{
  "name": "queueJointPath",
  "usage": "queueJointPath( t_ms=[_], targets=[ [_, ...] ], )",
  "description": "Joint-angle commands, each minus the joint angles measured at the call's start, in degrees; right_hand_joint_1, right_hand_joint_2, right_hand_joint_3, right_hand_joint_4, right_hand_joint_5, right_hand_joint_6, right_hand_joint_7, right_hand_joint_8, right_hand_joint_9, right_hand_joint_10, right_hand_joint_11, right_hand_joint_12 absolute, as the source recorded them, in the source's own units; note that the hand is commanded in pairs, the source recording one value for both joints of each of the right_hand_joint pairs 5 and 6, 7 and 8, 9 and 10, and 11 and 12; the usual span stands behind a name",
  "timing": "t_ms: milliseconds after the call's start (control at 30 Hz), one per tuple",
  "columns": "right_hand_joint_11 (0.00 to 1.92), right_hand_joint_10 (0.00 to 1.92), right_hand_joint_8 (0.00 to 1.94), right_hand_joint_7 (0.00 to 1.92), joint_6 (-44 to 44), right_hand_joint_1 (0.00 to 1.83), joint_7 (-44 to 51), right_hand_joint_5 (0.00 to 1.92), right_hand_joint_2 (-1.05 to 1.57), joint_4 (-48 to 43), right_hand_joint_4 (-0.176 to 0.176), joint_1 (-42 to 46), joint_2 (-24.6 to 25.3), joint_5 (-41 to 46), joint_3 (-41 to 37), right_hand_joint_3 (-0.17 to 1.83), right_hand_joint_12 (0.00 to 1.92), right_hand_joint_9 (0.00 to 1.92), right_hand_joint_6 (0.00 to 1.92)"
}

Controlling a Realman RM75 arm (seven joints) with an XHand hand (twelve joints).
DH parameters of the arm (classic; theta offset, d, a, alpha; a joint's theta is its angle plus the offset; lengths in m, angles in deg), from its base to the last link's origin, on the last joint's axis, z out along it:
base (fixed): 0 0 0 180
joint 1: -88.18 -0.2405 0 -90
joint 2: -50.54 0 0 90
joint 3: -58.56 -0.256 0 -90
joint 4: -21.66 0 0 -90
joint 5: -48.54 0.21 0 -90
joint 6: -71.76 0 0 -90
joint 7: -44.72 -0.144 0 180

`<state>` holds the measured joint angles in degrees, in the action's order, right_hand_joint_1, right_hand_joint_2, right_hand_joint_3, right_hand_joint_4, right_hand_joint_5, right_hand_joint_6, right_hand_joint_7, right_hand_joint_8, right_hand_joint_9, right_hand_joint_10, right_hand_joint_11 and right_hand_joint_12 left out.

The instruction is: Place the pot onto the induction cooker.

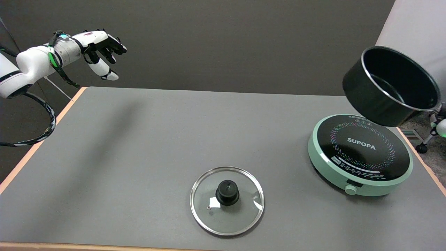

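The black pot (374, 101) hangs tilted in the air at the upper right, its open mouth turned toward me, over the far right edge of the induction cooker (325, 166). The cooker is a round mint-green unit with a black glass top marked SUPOPA, standing on the table's right side. Only a small white sliver of my right hand (441, 126) shows at the picture's right edge, just behind the pot. It holds the pot from that side; the fingers and the grip itself are out of view.
A glass lid (244, 212) with a black knob lies flat near the table's front middle. The idle left hand (101, 48) hovers at the upper left. The grey table (139, 146) has wooden edges left and right. A stand's foot (421, 148) sits beyond the right edge.
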<state>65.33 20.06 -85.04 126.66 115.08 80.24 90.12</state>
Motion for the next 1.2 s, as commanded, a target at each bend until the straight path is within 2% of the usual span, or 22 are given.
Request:
queueJointPath(
  t_ms=[33,133,200,300,400,633,867,1033,1200],
  targets=[
    [1.92,1.92,1.92,1.92,-8.2,1.07,-0.8,1.92,1.28,0.0,-0.035,-0.7,0.3,-5.0,-3.2,0.85,1.92,1.92,1.92],
    [1.92,1.92,1.92,1.92,-13.1,1.07,-0.8,1.92,1.28,0.2,-0.035,-3.4,-1.7,-6.4,-0.8,0.85,1.92,1.92,1.92],
    [1.92,1.92,1.92,1.92,-17.1,1.07,-1.2,1.92,1.28,-0.1,-0.036,-5.8,-3.7,-10.3,2.3,0.85,1.92,1.92,1.92],
    [1.92,1.92,1.92,1.92,-19.7,1.07,-5.2,1.92,1.28,0.2,-0.036,-8.2,-5.4,-14.0,6.1,0.85,1.92,1.92,1.92],
    [1.92,1.92,1.92,1.92,-23.9,1.07,-9.2,1.92,1.28,-0.2,-0.037,-10.1,-6.6,-18.4,9.4,0.85,1.92,1.92,1.92],
    [1.92,1.92,1.92,1.92,-30.4,1.06,-15.6,1.92,1.29,-1.2,-0.040,-11.7,-7.6,-20.8,12.9,0.84,1.92,1.92,1.92],
    [1.91,1.91,1.91,1.91,-30.8,1.05,-29.7,1.91,1.32,-1.2,-0.047,-11.4,-7.3,-36.8,16.7,0.82,1.91,1.91,1.91],
    [1.86,1.86,1.86,1.86,-35.9,1.06,-31.4,1.86,1.26,-1.2,-0.062,-10.5,-7.6,-40.4,15.7,0.87,1.86,1.86,1.86],
    [1.85,1.85,1.85,1.85,-38.3,1.06,-36.0,1.85,1.24,-1.2,-0.065,-5.3,-10.2,-42.3,10.9,0.88,1.85,1.85,1.85]
  ],
)
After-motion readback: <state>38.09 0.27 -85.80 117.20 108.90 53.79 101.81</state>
